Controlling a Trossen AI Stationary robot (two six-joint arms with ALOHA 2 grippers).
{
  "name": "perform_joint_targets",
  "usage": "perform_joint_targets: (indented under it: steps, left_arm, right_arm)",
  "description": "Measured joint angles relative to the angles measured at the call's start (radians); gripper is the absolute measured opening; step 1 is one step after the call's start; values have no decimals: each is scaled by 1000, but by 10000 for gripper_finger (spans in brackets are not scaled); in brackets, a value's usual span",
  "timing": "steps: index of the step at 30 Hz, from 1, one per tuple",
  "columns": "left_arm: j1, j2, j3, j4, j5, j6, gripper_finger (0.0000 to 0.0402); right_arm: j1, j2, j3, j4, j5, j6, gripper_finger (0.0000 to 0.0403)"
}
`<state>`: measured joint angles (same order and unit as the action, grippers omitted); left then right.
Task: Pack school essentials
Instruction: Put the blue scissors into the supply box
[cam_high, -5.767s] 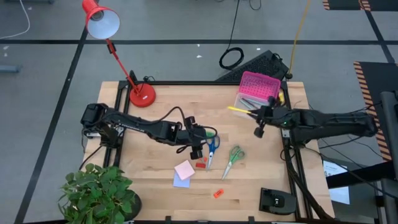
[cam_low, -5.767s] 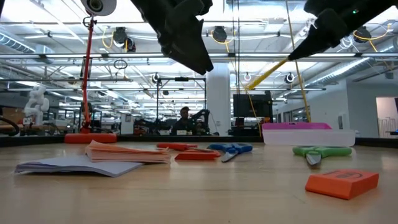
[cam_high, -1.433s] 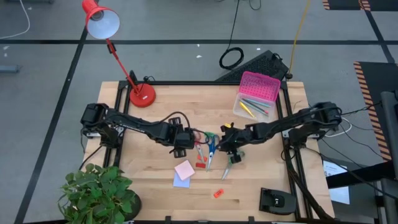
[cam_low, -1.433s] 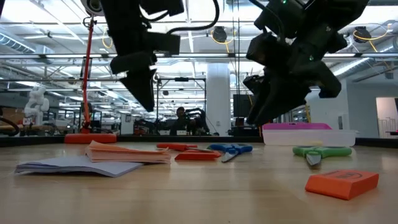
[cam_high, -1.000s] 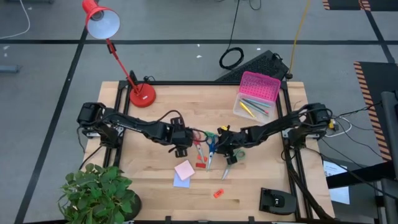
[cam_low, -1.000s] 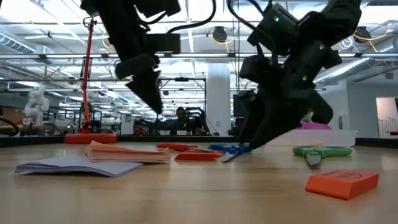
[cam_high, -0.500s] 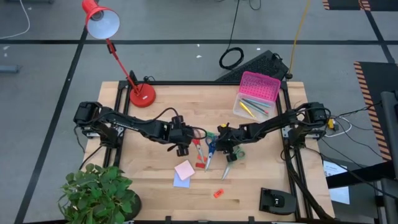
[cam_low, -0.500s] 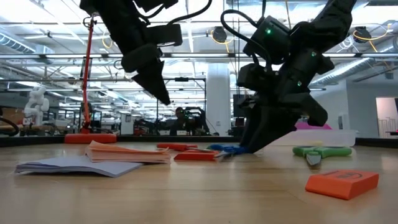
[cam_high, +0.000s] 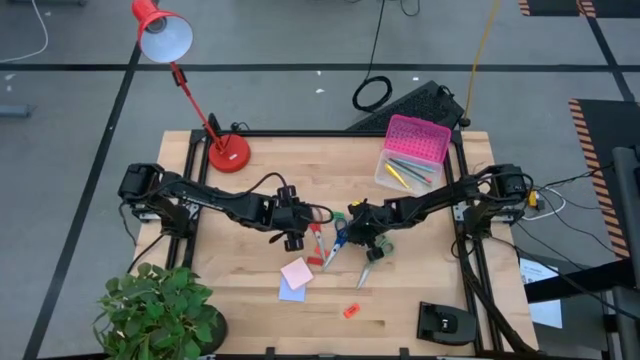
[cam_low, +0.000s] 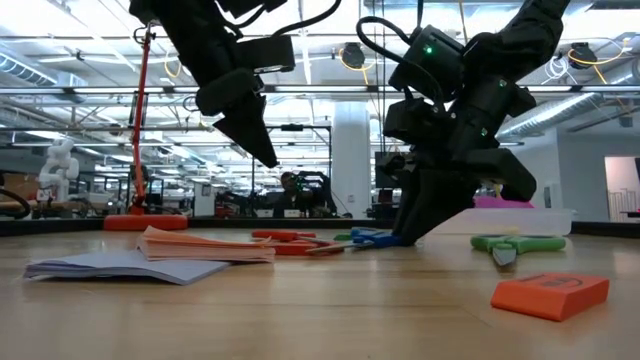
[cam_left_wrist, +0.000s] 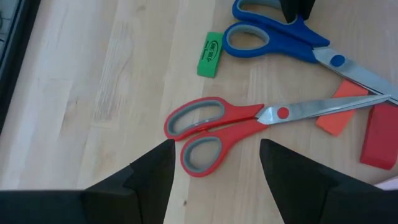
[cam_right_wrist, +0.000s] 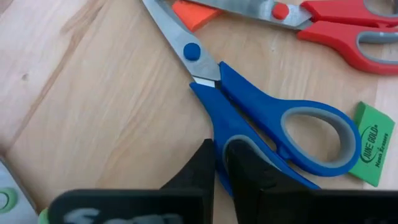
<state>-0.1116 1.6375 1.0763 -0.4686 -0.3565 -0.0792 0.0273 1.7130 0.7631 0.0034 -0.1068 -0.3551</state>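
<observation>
Right gripper (cam_right_wrist: 219, 163) pinches blue scissors (cam_right_wrist: 261, 121); blades toward the red scissors (cam_right_wrist: 348, 28).

blue-handled scissors (cam_right_wrist: 280, 134); red-handled scissors (cam_left_wrist: 211, 127), grey-lined loops; green eraser (cam_left_wrist: 210, 55); pink-lidded box (cam_high: 415, 140)

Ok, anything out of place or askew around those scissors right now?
Yes: the red scissors' blades lie across an orange eraser, and the right gripper pinches only one handle loop of the blue scissors. Left gripper is open above.
</observation>
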Motion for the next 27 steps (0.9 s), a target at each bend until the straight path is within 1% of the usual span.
perform_joint_targets:
  steps: [3,6,10,17,27]
  left_arm:
    - [0,0,0,0,0,0,239]
    - [0,0,0,0,0,0,239]
    - [0,0,0,-1,0,0,239]
    - [0,0,0,0,-1,7,239]
    - [0,1,0,3,-1,2,239]
  right_arm:
    - [1,0,0,-1,-4,-5,22]
    - [0,-8,-1,-6,-32,-6,20]
    - [10,-42,-4,-27,-59,-5,20]
    - [40,-154,-7,-97,-56,5,19]
    - [55,-297,-5,-162,-45,80,17]
